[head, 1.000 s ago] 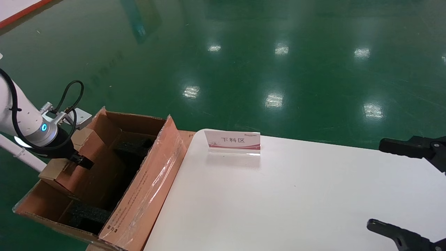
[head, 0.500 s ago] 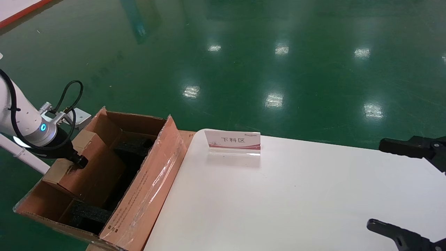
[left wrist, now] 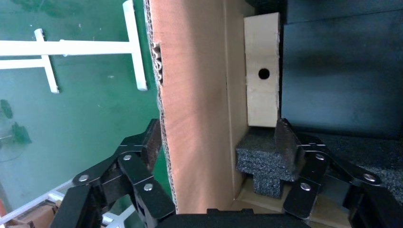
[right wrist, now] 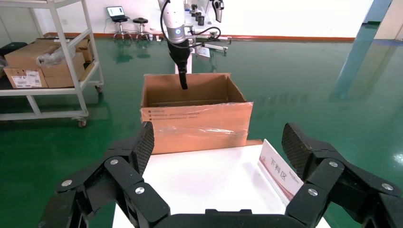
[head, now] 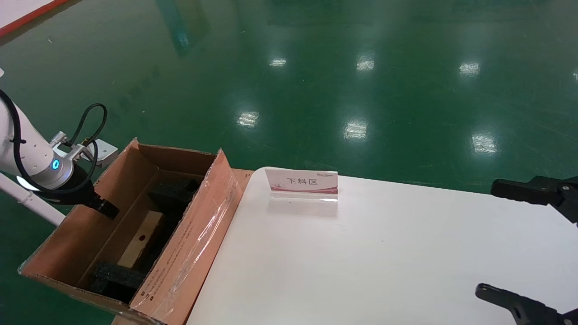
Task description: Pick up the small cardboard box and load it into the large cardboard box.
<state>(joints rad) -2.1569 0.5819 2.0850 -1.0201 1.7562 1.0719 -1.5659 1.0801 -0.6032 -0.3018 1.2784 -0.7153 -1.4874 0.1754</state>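
Note:
The small cardboard box (head: 140,239), plain brown with a round hole, lies inside the large cardboard box (head: 189,243) between black foam pieces (head: 174,192). In the left wrist view the small box (left wrist: 261,95) lies flat beside the inner wall, apart from the fingers. My left gripper (head: 106,208) is open and empty; it straddles the large box's left wall (left wrist: 190,118), one finger outside and one inside. The left gripper (left wrist: 218,142) holds nothing. My right gripper (head: 487,238) is open and empty over the table's right side.
A white table (head: 384,262) stands to the right of the large box, with a small sign (head: 301,184) near its far edge. The right wrist view shows the large box (right wrist: 197,118), the left arm (right wrist: 183,80) above it, and a shelf cart (right wrist: 47,57) with cartons.
The left gripper held the small box above the large box's left side; it has let go. The small box now lies down inside the large box. The right arm has not moved.

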